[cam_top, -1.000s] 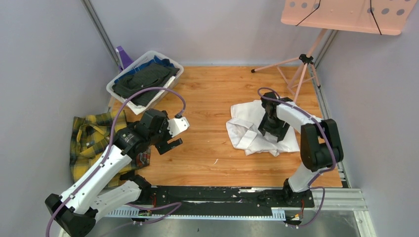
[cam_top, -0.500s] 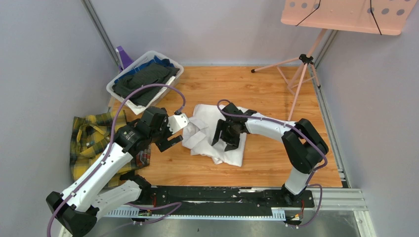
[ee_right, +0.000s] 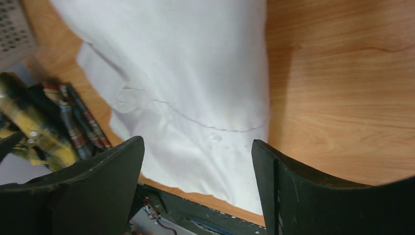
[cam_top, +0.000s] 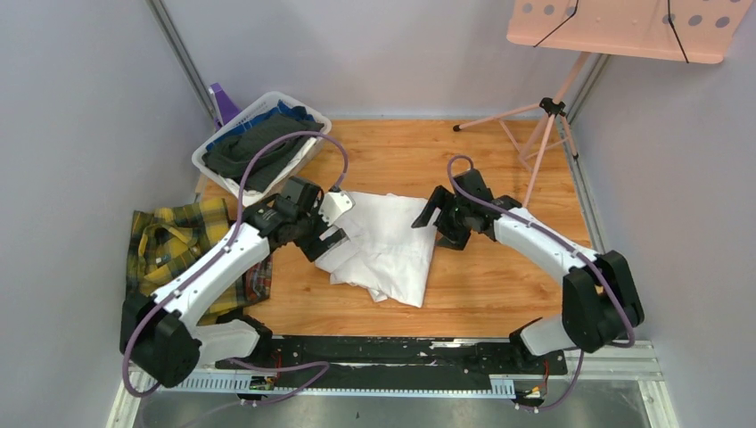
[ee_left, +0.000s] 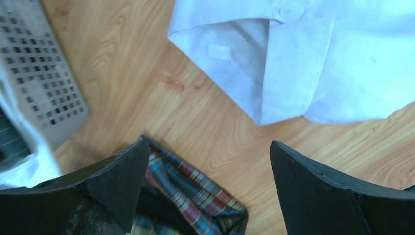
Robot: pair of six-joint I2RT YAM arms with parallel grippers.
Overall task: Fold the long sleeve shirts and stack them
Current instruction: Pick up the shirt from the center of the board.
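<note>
While both arms reach in over the wooden table point(cam_top: 499, 169), the overhead view shows the white shirt point(cam_top: 383, 245) lying rumpled near the middle of it, between the two grippers. The left gripper point(cam_top: 343, 223) sits at the shirt's left edge with its jaws spread, and I see no cloth pinched in them. The right gripper point(cam_top: 434, 230) is at the shirt's upper right corner, jaws also apart and holding nothing. The yellow-and-green plaid shirt point(cam_top: 174, 241) lies bunched at the table's left edge, partly under the left arm. Behind it, in the far left corner, stands a white basket point(cam_top: 217, 176) of dark clothes. A pink music stand point(cam_top: 615, 27) stands at the far right.

From the left wrist, the left gripper point(ee_left: 208, 144) shows two black fingers point(ee_left: 112, 181) wide apart over bare wood. The white shirt point(ee_left: 303, 63) fills the top right, a folded edge with a button showing, clear of the fingers. A fold of plaid cloth point(ee_left: 195, 196) with red and blue lines lies just beside the left finger. The basket's point(ee_left: 39, 83) gridded wall is at the left.

From the right wrist, the right gripper point(ee_right: 195, 142) is spread wide above the white shirt point(ee_right: 195, 73), which covers the wood below. Whether the tips touch it I cannot tell. The plaid shirt point(ee_right: 34, 122) shows at the left edge.
</note>
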